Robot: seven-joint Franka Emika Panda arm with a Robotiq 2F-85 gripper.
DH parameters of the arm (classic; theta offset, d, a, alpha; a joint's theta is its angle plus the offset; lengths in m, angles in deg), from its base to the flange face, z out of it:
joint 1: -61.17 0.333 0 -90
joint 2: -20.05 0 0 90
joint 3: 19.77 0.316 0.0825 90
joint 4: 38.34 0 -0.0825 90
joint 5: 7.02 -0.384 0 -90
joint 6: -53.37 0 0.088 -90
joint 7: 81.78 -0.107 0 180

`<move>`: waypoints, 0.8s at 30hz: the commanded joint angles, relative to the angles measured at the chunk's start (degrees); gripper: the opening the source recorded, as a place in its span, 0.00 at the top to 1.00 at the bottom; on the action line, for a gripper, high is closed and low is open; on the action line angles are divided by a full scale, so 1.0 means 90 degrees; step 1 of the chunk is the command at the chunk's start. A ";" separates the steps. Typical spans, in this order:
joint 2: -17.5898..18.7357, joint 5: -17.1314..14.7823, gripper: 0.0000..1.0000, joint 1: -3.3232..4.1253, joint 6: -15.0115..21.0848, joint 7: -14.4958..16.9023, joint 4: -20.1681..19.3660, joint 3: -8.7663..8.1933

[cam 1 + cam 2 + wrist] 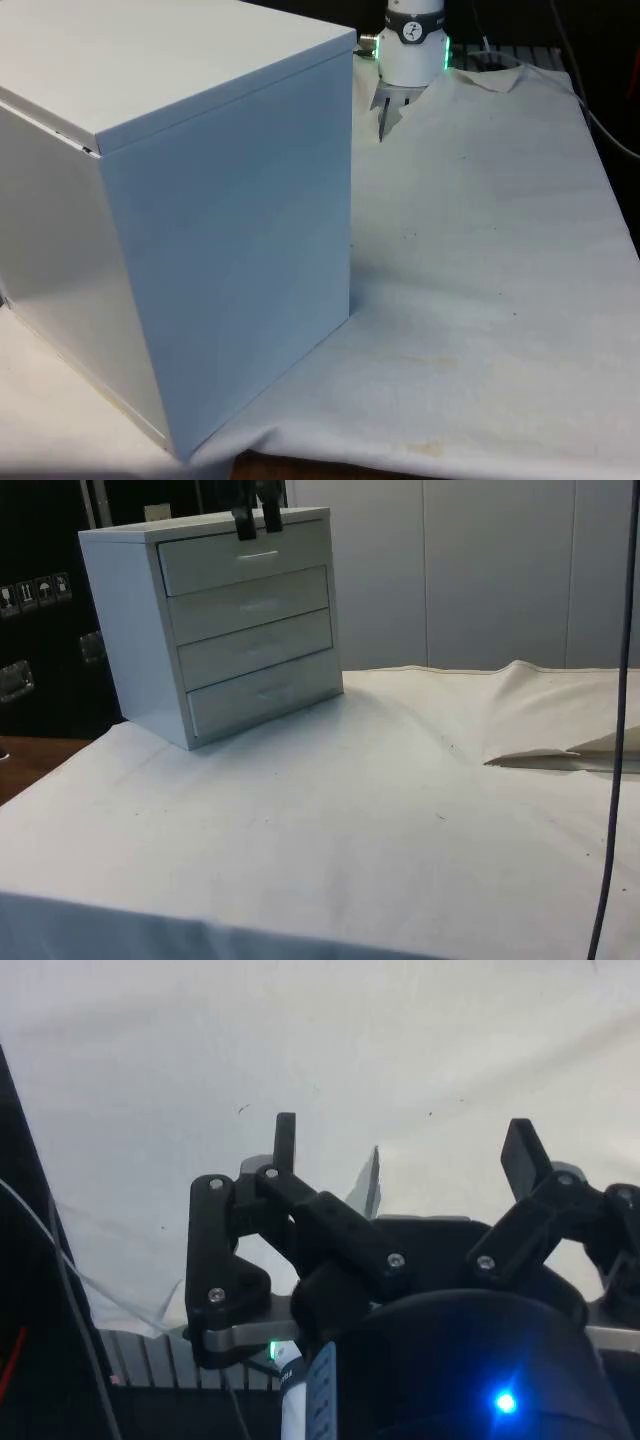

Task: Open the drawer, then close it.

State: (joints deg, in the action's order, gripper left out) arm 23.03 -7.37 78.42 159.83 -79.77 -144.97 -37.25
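Note:
A white chest of drawers (130, 630) stands on the cloth with four drawers stacked, all of them shut flush. Its top drawer (200, 568) carries a small pale handle (258, 555). My gripper (257, 518) hangs just above that handle, at the chest's top front edge, with its two black fingers (243, 522) apart and nothing between them. In the wrist view the gripper (405, 1150) is open over the white cloth. In the front view the chest (230, 230) turns its plain back and side to the camera.
The white cloth (330, 810) lies open in front of the chest. A raised fold (540, 755) rumples it on the side view's right, where a black cable (615, 780) hangs. The arm's base (412, 50) stands behind the chest.

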 commanded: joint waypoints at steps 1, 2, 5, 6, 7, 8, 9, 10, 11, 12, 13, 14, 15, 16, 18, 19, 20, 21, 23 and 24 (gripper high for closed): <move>0.0070 -0.0025 0.00 -0.0006 0.0000 0.0032 0.0057 -0.0006; 0.0089 -0.0032 0.00 -0.0006 0.0013 0.0032 0.0064 -0.0006; 0.0134 -0.0032 0.00 -0.0006 0.0051 0.0045 0.0083 -0.0006; 0.0159 -0.0032 0.00 -0.0006 0.0057 0.0051 0.0095 -0.0006; 0.0146 -0.0019 0.00 -0.0013 0.0076 0.0051 0.0070 -0.0013; 0.0127 -0.0013 0.00 -0.0013 0.0089 0.0057 0.0045 -0.0019; 0.0127 -0.0013 0.00 -0.0013 0.0089 0.0057 0.0045 -0.0019; 0.0102 0.0000 0.00 -0.0013 0.0102 0.0064 0.0013 -0.0025; 0.0083 0.0006 0.00 -0.0006 0.0115 0.0070 -0.0013 -0.0032; 0.0000 0.0032 0.00 -0.0006 0.0146 0.0083 -0.0108 -0.0051; -0.0038 0.0045 0.00 0.0000 0.0159 0.0083 -0.0159 -0.0057; -0.0038 0.0045 0.00 0.0000 0.0159 0.0083 -0.0159 -0.0057; -0.0127 0.0064 0.00 -0.0006 0.0204 0.0095 -0.0267 -0.0070; -0.0172 0.0076 0.00 -0.0006 0.0223 0.0102 -0.0318 -0.0070; -0.0102 0.0045 0.00 -0.0006 0.0108 0.0102 -0.0248 -0.0070; -0.0261 0.0102 0.00 -0.0013 0.0274 0.0108 -0.0446 -0.0083; -0.0318 0.0121 0.00 -0.0013 0.0312 0.0115 -0.0522 -0.0089; -0.0369 0.0127 0.00 -0.0019 0.0337 0.0121 -0.0586 -0.0095; -0.0535 0.0166 0.00 -0.0019 0.0452 0.0146 -0.0809 -0.0121; -0.0586 0.0178 0.00 -0.0025 0.0484 0.0153 -0.0872 -0.0134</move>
State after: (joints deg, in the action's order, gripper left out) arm 18.27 -6.11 78.31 163.33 -78.46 -152.30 -38.39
